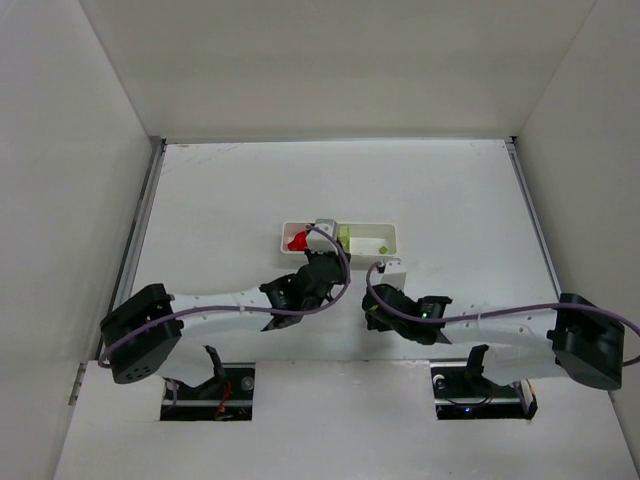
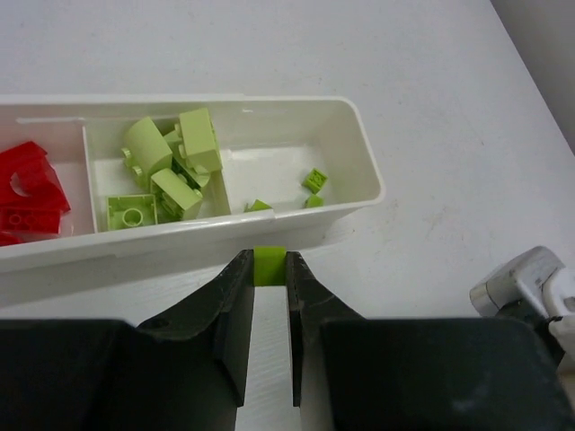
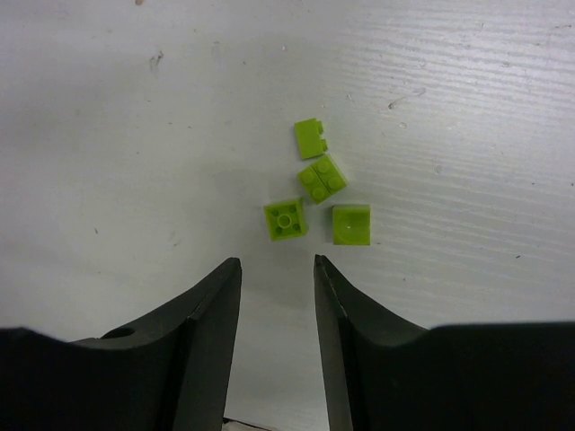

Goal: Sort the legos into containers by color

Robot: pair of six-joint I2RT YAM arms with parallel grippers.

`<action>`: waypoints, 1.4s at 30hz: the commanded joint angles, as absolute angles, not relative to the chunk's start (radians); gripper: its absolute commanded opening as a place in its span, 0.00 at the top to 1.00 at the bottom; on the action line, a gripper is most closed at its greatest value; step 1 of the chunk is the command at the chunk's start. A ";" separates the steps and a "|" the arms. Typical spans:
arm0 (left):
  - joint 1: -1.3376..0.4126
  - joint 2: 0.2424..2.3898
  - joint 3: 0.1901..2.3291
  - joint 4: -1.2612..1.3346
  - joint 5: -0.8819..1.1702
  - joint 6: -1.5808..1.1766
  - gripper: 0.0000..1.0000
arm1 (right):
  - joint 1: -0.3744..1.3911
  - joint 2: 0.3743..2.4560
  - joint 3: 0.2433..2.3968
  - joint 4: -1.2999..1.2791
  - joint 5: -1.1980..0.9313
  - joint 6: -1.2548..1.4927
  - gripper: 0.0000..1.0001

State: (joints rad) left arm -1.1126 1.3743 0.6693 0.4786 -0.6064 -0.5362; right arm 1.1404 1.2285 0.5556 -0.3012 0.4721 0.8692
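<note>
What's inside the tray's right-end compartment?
Three small bright-green legos lie on the floor of the tray's right-end compartment. The near wall hides a strip of that floor, so more could sit there.

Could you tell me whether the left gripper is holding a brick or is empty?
Holding one: the left wrist view shows a bright green brick pinched between the fingertips of the left gripper, just outside the near wall of the tray.

White table (image 1: 250, 190) w/ pale walls (image 1: 60, 150) around, metal rail (image 1: 140, 220) along left edge.
</note>
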 commanded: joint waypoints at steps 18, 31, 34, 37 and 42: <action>-1.012 1.324 0.761 0.472 -0.466 -0.543 0.87 | 1.107 1.350 0.578 -0.160 0.561 0.850 0.78; -0.990 1.485 0.862 0.483 -0.359 -0.555 0.86 | 1.067 1.057 0.538 -0.267 0.578 0.830 0.83; -0.976 1.561 0.913 0.483 -0.338 -0.548 0.86 | 1.004 0.994 0.531 -0.296 0.571 0.827 0.83; -0.956 1.641 0.972 0.479 -0.325 -0.534 0.85 | 0.969 0.965 0.529 -0.304 0.571 0.818 0.83; -0.946 1.739 1.043 0.451 -0.310 -0.523 0.74 | 0.891 0.930 0.540 -0.273 0.555 0.787 0.82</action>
